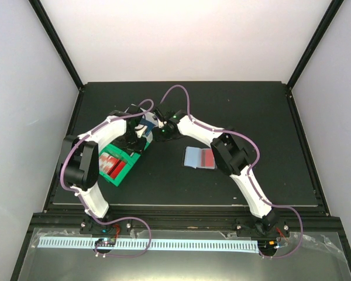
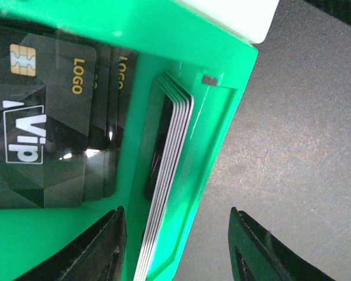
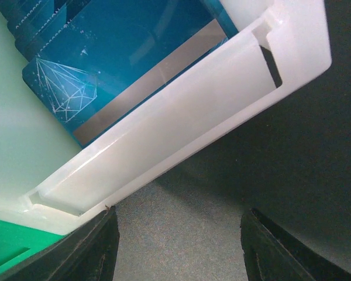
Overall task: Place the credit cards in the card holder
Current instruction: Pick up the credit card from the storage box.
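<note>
Left gripper (image 2: 176, 237): jaws apart, empty, over card stack (image 2: 172, 175) in green tray (image 2: 164, 35)
Right gripper (image 3: 178, 234): open, empty, beside white tray (image 3: 181, 117)
Card holder (image 1: 194, 157): open, centre-right of top view
Advice: pinch one card's edge only

Looking like a lab robot cell. White panels (image 1: 181, 35) are enclosing the black table (image 1: 251, 111), frame rail (image 1: 187, 221) running along its near edge.

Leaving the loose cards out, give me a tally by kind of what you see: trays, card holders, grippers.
Trays: 2, the green tray and the white tray
Card holders: 1, the card holder
Grippers: 2, the left gripper and the right gripper
Total: 5
</note>
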